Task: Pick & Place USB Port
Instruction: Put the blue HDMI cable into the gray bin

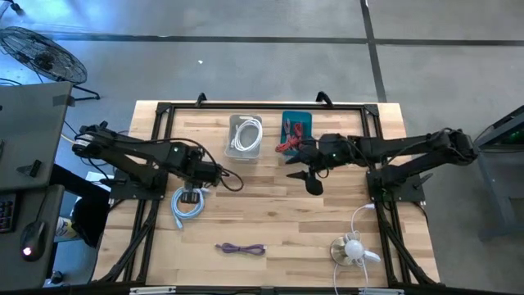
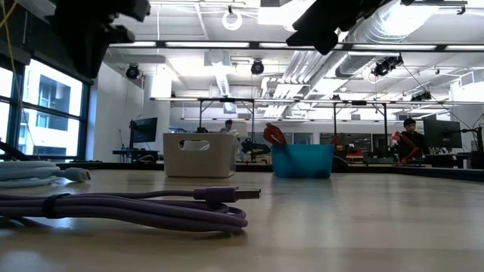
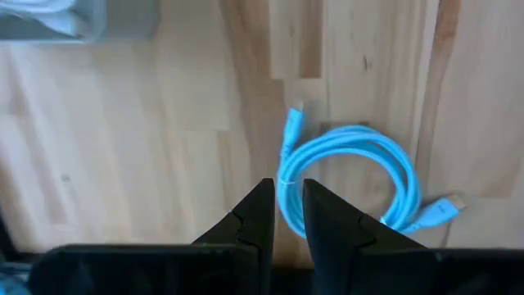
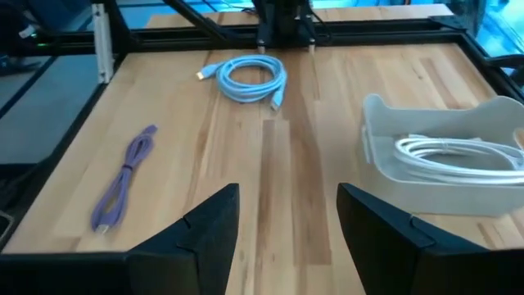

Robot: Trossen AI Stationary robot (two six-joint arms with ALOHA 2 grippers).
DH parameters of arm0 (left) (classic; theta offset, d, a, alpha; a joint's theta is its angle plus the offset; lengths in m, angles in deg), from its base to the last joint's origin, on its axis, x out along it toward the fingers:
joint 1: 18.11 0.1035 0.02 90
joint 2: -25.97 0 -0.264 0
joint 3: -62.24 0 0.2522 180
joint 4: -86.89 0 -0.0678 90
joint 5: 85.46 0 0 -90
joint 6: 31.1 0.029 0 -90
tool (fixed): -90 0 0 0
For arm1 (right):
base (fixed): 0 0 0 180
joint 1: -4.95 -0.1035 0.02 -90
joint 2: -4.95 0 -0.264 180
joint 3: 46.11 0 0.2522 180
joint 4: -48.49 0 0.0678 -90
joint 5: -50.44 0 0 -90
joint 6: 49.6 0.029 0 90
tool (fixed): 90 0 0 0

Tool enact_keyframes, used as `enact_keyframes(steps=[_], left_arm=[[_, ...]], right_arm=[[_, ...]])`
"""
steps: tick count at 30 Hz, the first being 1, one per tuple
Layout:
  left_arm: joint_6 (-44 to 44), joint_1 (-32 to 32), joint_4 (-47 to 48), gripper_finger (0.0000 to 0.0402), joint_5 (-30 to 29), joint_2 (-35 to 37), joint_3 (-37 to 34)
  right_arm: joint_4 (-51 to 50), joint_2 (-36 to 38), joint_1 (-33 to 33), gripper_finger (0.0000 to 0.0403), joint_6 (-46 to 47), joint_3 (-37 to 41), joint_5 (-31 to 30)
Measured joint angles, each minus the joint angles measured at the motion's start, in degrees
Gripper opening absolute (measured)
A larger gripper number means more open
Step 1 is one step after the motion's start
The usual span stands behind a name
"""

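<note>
Where left fingers (image 3: 281, 215) hover well above it | blue cable (image 3: 352, 176) | on table (image 3: 123, 147)

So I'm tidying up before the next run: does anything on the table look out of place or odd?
Nothing looks spilled or damaged. Three cables lie loose outside the bins: the blue cable under the left hand, the purple cable near the front edge, and a white cable at the front right.

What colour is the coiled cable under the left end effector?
Light blue; the coiled cable shows best in the left wrist view.
</note>
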Motion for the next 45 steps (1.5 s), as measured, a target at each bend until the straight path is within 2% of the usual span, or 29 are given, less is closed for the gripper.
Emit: enact_keyframes(steps=[6, 12, 20, 28, 36, 40, 45], left_arm=[[-0.74, 0.00, -3.73, 0.0063, 5.45, -0.05, -5.13], [-1.50, 0.00, -8.66, 0.0063, 8.26, -0.05, -8.34], [-5.14, -0.02, -8.59, 0.0063, 8.26, -0.03, -8.97], [-4.98, -0.02, -8.31, 0.0063, 6.67, -0.03, -8.97], [-6.42, 0.00, -8.15, 0.0065, 6.64, -0.03, -9.68], [-6.44, 0.00, -8.20, 0.0094, 5.71, -0.03, -11.15], [-6.45, 0.00, -8.26, 0.0165, 0.02, -0.03, -13.37]], right_arm=[[-0.02, 0.00, -2.46, 0.0199, -0.02, 0.00, 0.07], [-0.31, -0.02, -4.85, 0.0199, -0.02, 0.00, 0.03], [-2.23, -0.02, -8.83, 0.0199, -0.48, 0.00, -5.19], [-2.23, -0.04, -12.71, 0.0199, -0.48, -0.02, -5.60], [-3.05, -0.04, -15.66, 0.0199, -1.07, -0.04, -10.38], [-3.48, -0.04, -16.24, 0.0199, -1.07, -0.04, -10.65], [-3.50, -0.04, -16.78, 0.0199, -1.07, -0.04, -10.69]])
